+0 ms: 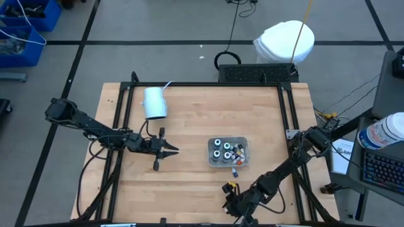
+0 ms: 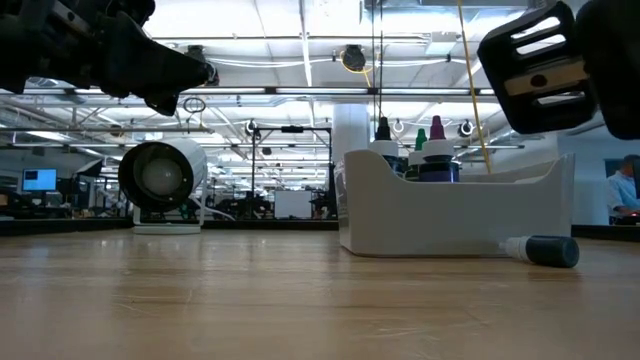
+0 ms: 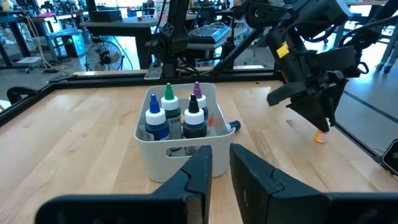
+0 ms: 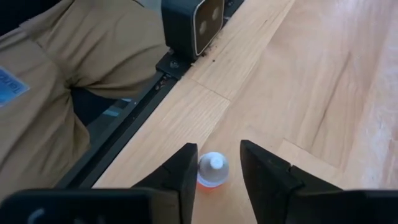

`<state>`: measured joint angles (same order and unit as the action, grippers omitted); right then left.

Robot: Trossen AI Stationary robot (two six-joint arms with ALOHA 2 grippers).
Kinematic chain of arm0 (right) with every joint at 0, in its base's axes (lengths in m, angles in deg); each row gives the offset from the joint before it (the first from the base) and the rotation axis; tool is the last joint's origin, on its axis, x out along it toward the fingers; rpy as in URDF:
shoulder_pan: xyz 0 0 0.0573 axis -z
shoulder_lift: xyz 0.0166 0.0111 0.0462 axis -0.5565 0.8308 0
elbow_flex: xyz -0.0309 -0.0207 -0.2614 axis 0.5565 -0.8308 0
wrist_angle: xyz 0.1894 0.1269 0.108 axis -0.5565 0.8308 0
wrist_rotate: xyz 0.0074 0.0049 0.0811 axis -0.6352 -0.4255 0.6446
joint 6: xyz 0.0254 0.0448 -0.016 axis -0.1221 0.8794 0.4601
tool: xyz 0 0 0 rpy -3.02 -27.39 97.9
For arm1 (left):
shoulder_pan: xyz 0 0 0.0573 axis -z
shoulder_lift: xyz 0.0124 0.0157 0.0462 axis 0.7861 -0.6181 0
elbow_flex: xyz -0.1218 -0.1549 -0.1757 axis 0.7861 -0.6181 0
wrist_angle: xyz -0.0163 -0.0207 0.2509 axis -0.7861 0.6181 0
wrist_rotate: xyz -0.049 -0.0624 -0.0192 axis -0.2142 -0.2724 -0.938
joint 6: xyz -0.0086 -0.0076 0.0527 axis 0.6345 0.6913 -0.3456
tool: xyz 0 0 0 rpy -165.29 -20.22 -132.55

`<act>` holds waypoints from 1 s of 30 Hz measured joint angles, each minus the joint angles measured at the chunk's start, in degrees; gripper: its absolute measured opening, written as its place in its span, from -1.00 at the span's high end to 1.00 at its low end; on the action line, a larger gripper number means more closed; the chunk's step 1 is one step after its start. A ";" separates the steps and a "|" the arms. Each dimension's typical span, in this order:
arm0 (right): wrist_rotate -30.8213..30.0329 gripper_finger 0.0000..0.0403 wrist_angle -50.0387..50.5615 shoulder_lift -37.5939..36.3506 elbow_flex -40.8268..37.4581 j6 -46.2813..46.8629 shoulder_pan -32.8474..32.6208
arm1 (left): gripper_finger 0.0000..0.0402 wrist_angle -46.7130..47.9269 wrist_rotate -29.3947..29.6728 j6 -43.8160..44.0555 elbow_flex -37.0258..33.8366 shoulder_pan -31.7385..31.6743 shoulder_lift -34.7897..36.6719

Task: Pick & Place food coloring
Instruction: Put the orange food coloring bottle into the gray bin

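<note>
A pale square tray (image 1: 227, 139) stands right of the table's middle with several food coloring bottles upright in it (image 3: 169, 115). One dark bottle (image 1: 233, 172) lies on its side on the table against the tray's near wall. A tiny orange bottle with a white cap (image 4: 212, 171) stands on the table near the near edge. My right gripper (image 4: 219, 163) points down over it, open, with one finger on each side of the cap, apart from it. My left gripper (image 3: 221, 168) hovers left of the tray, pointing at it, empty, its fingers a narrow gap apart.
A pale blue cup (image 1: 154, 103) lies on its side at the far left of the table. A black metal frame (image 1: 287, 107) runs round the table's edges, and a camera block (image 4: 193, 25) sits on the near rail. Bare wood lies between cup, tray and near edge.
</note>
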<state>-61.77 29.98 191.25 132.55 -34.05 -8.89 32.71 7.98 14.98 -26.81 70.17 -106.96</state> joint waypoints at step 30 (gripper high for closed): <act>2.60 0.23 -4.26 -0.04 -3.87 4.23 1.52 | 0.69 0.03 -0.05 -0.02 0.00 0.03 0.00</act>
<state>-59.17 25.72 191.21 128.69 -29.83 -7.37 32.73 7.93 14.96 -26.81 70.20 -106.96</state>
